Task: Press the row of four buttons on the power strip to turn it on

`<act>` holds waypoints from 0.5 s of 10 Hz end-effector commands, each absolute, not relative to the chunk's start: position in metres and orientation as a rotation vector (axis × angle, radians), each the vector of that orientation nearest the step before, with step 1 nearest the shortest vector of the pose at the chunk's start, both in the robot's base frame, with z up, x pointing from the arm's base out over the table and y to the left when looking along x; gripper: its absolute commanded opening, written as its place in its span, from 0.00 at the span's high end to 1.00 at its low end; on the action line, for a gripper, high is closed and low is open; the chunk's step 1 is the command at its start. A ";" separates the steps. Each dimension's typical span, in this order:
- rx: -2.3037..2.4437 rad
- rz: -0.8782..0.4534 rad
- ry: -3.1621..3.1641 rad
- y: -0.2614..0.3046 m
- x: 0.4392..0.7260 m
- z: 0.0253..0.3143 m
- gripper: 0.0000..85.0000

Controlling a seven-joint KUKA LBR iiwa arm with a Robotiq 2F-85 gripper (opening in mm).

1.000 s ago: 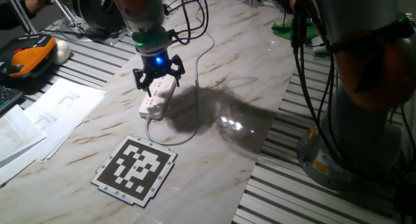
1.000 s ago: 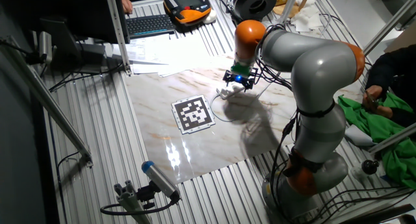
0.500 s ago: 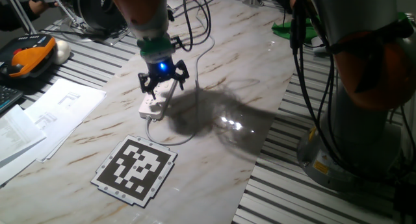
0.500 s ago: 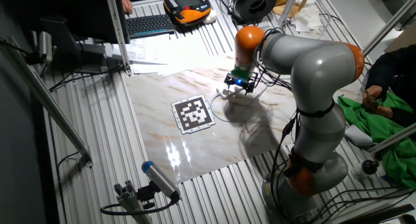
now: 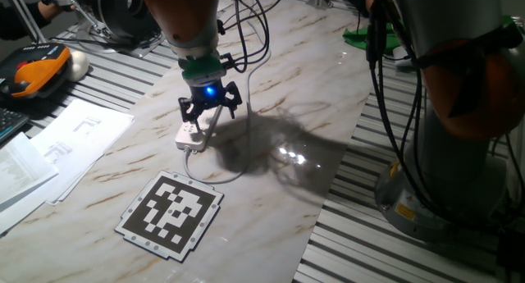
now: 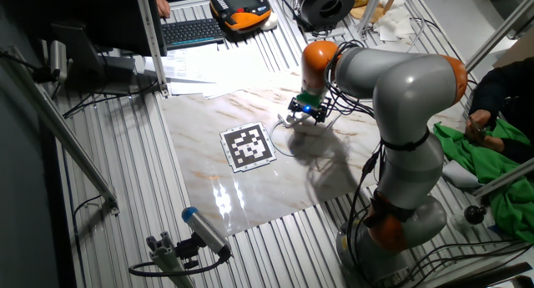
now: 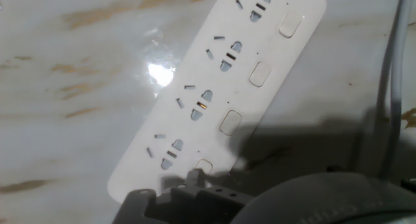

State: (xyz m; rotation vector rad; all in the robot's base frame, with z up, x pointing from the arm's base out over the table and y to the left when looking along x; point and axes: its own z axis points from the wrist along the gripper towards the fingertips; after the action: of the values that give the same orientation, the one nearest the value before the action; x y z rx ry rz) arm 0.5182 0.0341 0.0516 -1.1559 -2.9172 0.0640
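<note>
The white power strip (image 7: 214, 87) lies diagonally on the marble table, its four square buttons in a row along its right edge. In the hand view my open gripper (image 7: 193, 178) shows as separate grey and dark parts, its tip at the nearest button (image 7: 203, 165). From one fixed view the gripper (image 5: 208, 112) stands over the strip (image 5: 189, 134) and covers most of it. The other fixed view shows the gripper (image 6: 306, 113) low over the strip's end (image 6: 286, 119). The strip's thin white cable (image 5: 220, 177) loops across the table.
A black-and-white marker board (image 5: 171, 215) lies near the table's front. Papers (image 5: 74, 139) and an orange-and-black device (image 5: 34, 70) sit to the left. The arm's big base (image 5: 443, 152) and black cables (image 5: 385, 78) stand at the right.
The gripper has moved lower and a little to the right over the strip, so it now covers more of it. The strip itself has stayed in place.
</note>
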 end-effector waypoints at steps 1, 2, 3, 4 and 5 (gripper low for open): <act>-1.158 0.061 -2.917 0.034 0.518 0.050 0.00; -1.155 0.058 -2.923 0.032 0.518 0.048 0.00; -1.153 0.048 -2.925 0.030 0.518 0.045 0.00; -1.154 0.048 -2.933 0.028 0.518 0.043 0.00; -1.155 0.038 -2.936 0.027 0.519 0.040 0.00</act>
State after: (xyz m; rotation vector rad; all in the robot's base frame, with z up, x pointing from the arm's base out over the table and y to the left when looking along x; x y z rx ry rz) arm 0.5185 0.0274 0.0401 -1.1546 -2.9356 0.0395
